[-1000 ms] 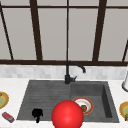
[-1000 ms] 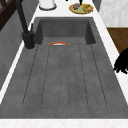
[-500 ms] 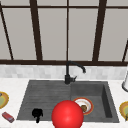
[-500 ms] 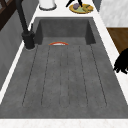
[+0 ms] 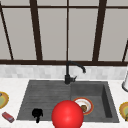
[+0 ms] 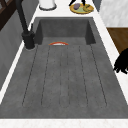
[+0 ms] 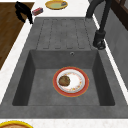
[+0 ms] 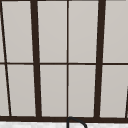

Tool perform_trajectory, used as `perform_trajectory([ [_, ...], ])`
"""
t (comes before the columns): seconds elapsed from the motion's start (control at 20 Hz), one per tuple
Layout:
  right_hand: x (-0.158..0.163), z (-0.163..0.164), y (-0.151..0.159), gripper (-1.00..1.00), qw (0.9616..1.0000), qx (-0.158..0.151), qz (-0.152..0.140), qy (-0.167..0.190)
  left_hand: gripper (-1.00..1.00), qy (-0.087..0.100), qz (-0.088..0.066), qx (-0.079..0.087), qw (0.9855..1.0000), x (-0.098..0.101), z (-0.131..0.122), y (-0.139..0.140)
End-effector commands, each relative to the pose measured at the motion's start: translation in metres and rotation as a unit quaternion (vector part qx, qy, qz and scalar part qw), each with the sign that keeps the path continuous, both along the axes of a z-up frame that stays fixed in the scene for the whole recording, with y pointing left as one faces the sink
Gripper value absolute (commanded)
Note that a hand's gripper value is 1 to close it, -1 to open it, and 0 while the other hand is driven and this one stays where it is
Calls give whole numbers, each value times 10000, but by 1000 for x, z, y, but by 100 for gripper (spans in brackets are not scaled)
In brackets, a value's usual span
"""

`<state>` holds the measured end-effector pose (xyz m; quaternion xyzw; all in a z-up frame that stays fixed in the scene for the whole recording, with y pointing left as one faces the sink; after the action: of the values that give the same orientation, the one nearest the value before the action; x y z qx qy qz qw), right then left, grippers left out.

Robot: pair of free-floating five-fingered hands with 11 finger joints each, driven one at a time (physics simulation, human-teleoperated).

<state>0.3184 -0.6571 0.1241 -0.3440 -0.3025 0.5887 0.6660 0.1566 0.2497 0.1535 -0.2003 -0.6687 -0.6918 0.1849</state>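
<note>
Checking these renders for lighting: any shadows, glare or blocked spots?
Front view: even light, no glare; a red ball covers part of the plate. Right side view: the sink walls shade darker than its floor. Left side view: the left hand casts no visible shadow.

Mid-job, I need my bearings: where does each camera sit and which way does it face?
Front: before the sink, facing faucet and window; left hand at the drainboard's front edge.
Left side: from the sink's left, looking over the drainboard to the basin; left hand at picture right; black tips over the yellow plate, perhaps the right hand.
Right side: from the right, over the basin's plate; left hand far back.
Upper: faces the window.
Shared: all sink views show the faucet.
</note>
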Motion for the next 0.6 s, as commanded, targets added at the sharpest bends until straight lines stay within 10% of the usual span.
perform_trajectory([
  [0.0, -17, 10, 10, -100, 9992, 8, -281, -287, 0, 0, 0, 0, 10000, 0, 0, 0],
  [0.55, -30, 33, 39, -100, 9882, -464, -712, -1277, 0, 0, 0, 0, 10000, 0, 0, 0],
])
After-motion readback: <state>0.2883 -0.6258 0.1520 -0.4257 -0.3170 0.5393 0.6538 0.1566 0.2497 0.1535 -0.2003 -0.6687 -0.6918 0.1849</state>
